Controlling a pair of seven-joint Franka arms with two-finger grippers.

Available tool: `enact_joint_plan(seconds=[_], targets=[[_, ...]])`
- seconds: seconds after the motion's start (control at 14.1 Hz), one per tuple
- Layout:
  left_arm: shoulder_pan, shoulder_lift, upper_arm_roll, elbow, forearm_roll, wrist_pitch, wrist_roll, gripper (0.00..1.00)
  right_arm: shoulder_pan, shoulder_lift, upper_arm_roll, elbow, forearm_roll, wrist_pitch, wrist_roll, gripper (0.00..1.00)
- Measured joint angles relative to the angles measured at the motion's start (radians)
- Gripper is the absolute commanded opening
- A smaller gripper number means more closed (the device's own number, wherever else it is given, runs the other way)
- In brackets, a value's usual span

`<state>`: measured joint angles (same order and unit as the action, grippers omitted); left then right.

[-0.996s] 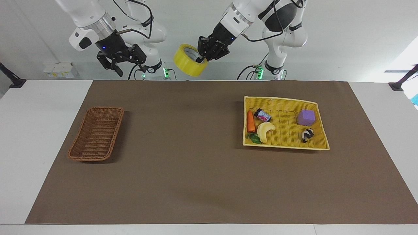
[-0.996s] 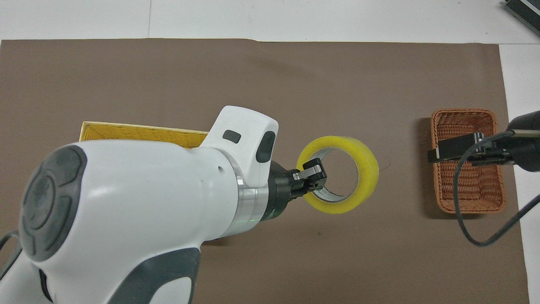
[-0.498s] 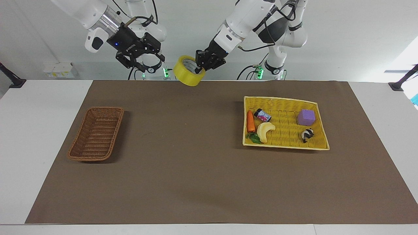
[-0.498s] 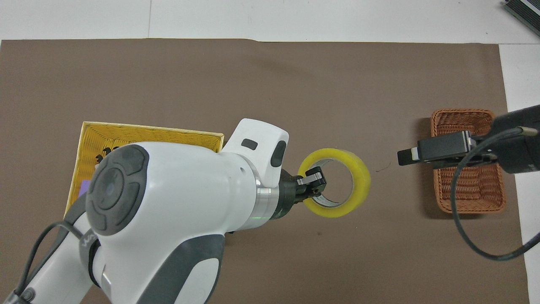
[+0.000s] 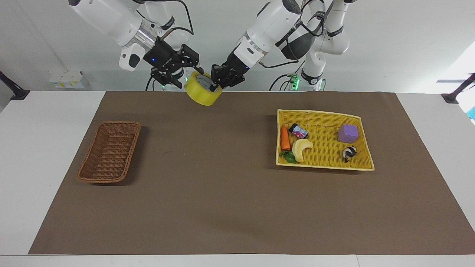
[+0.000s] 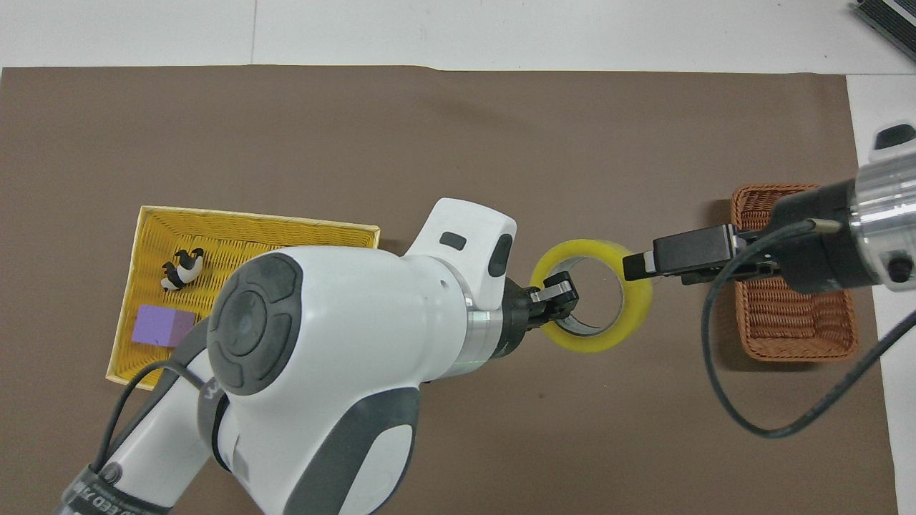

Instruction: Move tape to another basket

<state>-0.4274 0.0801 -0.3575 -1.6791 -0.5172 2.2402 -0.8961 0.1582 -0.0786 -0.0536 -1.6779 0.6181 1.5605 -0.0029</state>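
The tape [image 5: 200,97], a wide yellow roll, hangs in the air over the brown mat's middle, roughly midway between the two bases. My left gripper [image 5: 216,84] is shut on its rim, one finger inside the core [image 6: 557,295]. My right gripper [image 5: 188,76] is open at the roll's rim on the side toward the basket, its fingertips [image 6: 641,265] level with the rim; I cannot tell whether they touch. The dark-brown wicker basket [image 5: 110,152] sits empty toward the right arm's end, partly under the right hand in the overhead view [image 6: 794,329].
A yellow woven tray [image 5: 326,150] lies toward the left arm's end of the table. It holds a carrot [image 5: 284,138], a banana [image 5: 301,149], a small can [image 5: 298,131], a purple block [image 5: 348,133] and a black-and-white figure [image 5: 349,152].
The left gripper carried the tape lower and toward the right arm. The right gripper swung in from over the basket's end and now reaches the roll's rim.
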Motion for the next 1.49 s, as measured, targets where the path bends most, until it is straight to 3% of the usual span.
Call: enact_joint_plan(seconds=[0.07, 0.14, 0.21, 0.28, 0.57, 0.64, 0.71, 1.07, 1.49], targets=[[0.000, 0.000, 0.001, 0.010, 0.000, 0.000, -0.002, 0.00, -0.005, -0.002, -0.001, -0.003, 0.000, 0.003, -0.012, 1.00], [-0.001, 0.000, 0.000, 0.017, 0.000, 0.000, -0.004, 0.00, -0.008, -0.003, -0.001, -0.005, 0.000, 0.007, -0.019, 0.68], [-0.001, 0.000, -0.002, 0.020, 0.000, 0.000, -0.006, 0.00, -0.008, -0.004, -0.001, -0.007, 0.000, 0.012, -0.022, 0.15], [-0.002, 0.000, -0.004, 0.021, 0.000, 0.000, -0.009, 0.00, -0.008, -0.004, -0.001, -0.007, 0.000, 0.013, -0.022, 0.00], [-0.010, 0.011, -0.005, 0.022, 0.000, 0.004, -0.025, 0.00, -0.009, -0.011, 0.000, -0.008, 0.008, 0.013, -0.016, 0.00], [-0.011, 0.011, -0.005, 0.023, 0.000, 0.005, -0.025, 0.19, -0.009, -0.012, 0.000, -0.008, 0.010, 0.012, -0.007, 0.00], [-0.011, 0.011, -0.005, 0.023, 0.000, 0.006, -0.025, 0.99, -0.009, -0.012, 0.000, -0.008, 0.010, 0.012, 0.002, 0.00], [-0.011, -0.020, -0.003, 0.029, 0.000, 0.012, -0.025, 1.00, -0.044, 0.000, -0.013, -0.010, 0.010, 0.017, 0.021, 0.00], [0.090, -0.089, 0.023, 0.026, 0.002, -0.207, -0.027, 1.00, -0.176, 0.001, -0.020, -0.010, 0.000, 0.016, 0.009, 0.00]])
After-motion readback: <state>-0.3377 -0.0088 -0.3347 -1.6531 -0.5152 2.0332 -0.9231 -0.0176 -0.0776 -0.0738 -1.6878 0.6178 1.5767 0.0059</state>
